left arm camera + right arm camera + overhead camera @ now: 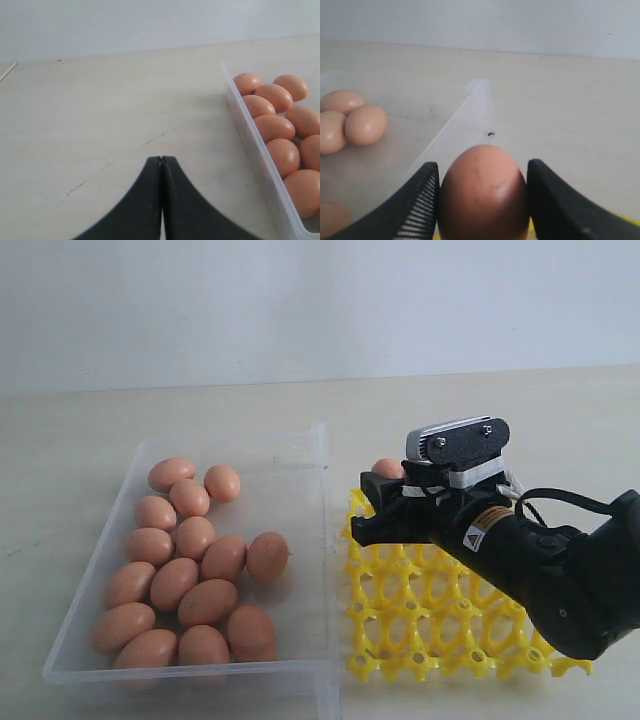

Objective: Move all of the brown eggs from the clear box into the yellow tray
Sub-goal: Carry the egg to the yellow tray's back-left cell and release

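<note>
**Right jaws:** spread wide and clamped on one egg (482,197), with a ribbed pad (422,200) against its side. I see the egg just right of the box (295,490), at the far corner of the tray (430,625). I cannot tell whether it touches the tray.

**Left jaws:** pressed fully together, gripping nothing, over bare bench (100,125) left of the box.

**Remaining eggs** (195,580)**:** spread in a single layer inside the box, across most of its floor.
</note>
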Action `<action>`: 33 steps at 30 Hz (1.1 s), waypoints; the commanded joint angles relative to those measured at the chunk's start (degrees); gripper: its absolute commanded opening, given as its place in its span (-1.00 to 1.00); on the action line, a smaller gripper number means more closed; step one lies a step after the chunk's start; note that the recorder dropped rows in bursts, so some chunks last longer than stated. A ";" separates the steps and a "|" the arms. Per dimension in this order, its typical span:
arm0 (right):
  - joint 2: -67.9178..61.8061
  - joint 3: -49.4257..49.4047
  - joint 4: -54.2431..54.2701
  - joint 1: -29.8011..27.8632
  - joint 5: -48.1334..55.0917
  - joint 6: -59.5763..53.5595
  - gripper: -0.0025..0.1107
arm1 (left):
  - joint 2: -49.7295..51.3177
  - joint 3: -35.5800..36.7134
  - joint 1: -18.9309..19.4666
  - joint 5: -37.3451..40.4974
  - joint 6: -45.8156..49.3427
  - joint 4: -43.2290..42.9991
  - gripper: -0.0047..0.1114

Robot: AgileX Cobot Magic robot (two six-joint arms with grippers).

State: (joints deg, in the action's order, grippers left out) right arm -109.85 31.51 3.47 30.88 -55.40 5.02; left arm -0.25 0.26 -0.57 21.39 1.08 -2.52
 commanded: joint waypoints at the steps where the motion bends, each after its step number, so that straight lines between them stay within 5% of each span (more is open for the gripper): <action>1: -0.04 0.42 -1.87 -0.31 -0.37 2.14 -0.96 | 0.25 -0.26 0.05 -0.27 0.20 -0.17 -0.92; 33: 0.05 2.41 -7.01 -0.31 6.25 18.25 -0.89 | 0.25 -0.26 0.05 -0.27 0.20 -0.17 -0.92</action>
State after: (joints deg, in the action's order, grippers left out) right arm -109.17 32.34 -1.74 30.88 -50.03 20.77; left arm -0.25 0.26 -0.57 21.39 1.08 -2.52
